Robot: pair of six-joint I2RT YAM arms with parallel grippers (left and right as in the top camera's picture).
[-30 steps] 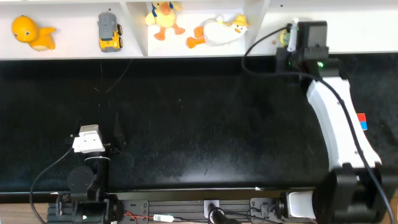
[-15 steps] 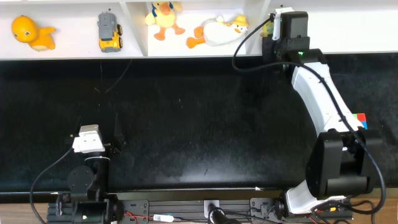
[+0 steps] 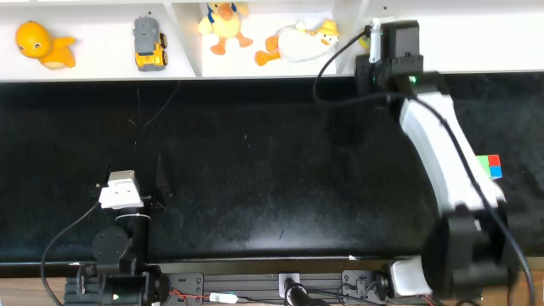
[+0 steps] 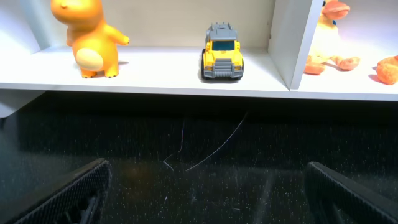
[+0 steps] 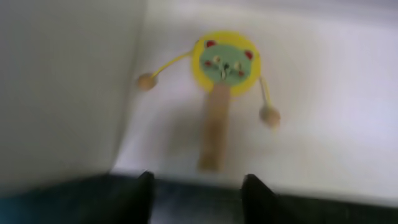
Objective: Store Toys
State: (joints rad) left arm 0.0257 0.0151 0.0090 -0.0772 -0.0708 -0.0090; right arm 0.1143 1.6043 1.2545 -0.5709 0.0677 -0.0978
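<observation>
Right gripper (image 5: 200, 186) hangs at the lip of the shelf (image 5: 348, 93), about 1 o'clock on the table (image 3: 255, 153); my fingers are parted and grip nothing. The drum (image 5: 225, 62) lies flat on the smooth white shelf floor just ahead. It has a round head with a yellow rim and green face, a plain wooden stick handle, and two beads on strings. Its long axis runs 12 to 6, handle toward my fingers. Left gripper (image 4: 205, 193) is spread wide, at 9 o'clock.

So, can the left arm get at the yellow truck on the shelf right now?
Probably yes. The left gripper is open and faces the yellow truck, which stands near the front of the shelf, with bare black table between them. Whether the arm stretches that far, I can't tell.
</observation>
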